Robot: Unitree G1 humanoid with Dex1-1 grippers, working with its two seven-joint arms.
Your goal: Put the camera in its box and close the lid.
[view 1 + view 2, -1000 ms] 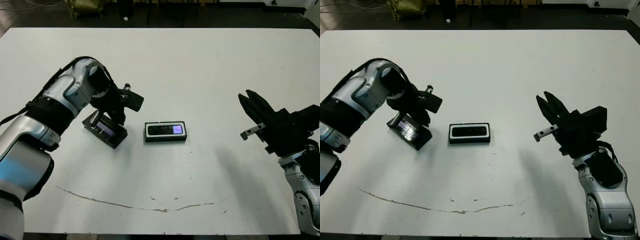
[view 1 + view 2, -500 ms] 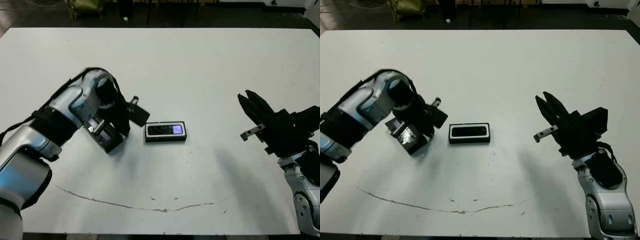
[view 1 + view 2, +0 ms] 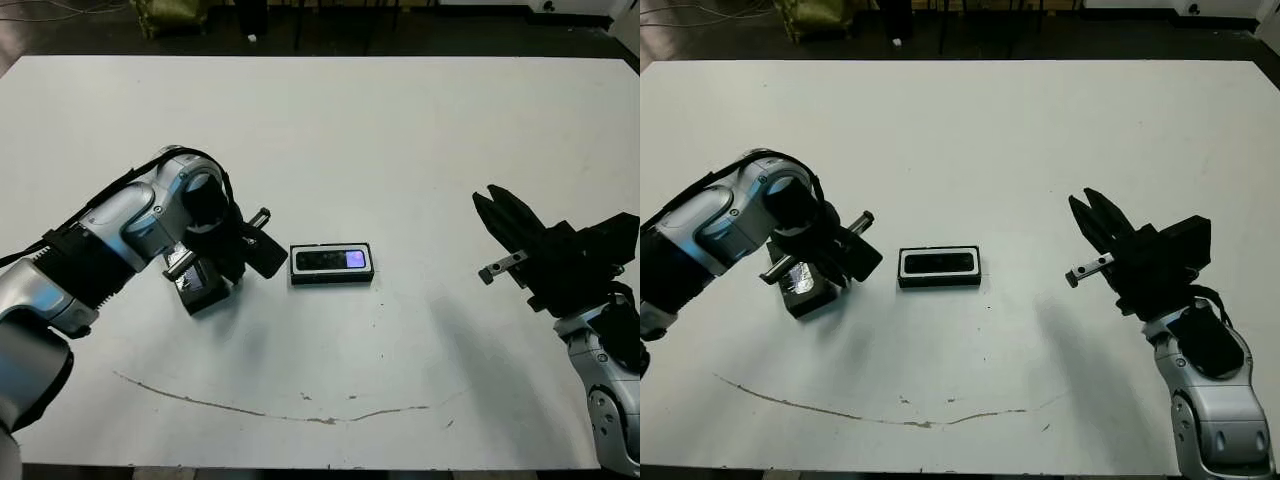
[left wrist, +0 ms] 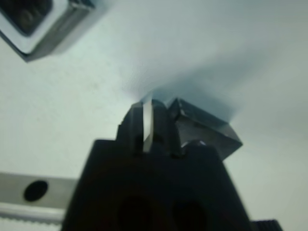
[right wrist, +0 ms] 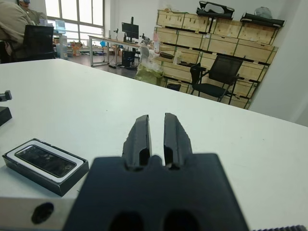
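Shut and empty against the lid's side, the left hand (image 3: 222, 262) pushes it just beside the box (image 3: 332, 264), to its left, low over the white tabletop (image 3: 400, 140). In the left wrist view the fingers (image 4: 144, 126) are pressed together on nothing, which fits a push on the lid's side; pushed that way, the cover can probably be slid across the table rather than tipped over the tray. The box sits flat near the middle of the tabletop with the camera (image 3: 333, 260) already lying in its white lining, its purplish spot facing up, so only the closing step looks to be left. The right hand (image 3: 497, 215) hovers well apart to the right, touching nothing, its fingers (image 5: 142, 134) nearly together with a narrow gap; it seems parked clear of the work, near enough to steady the box if the lid pushes it.
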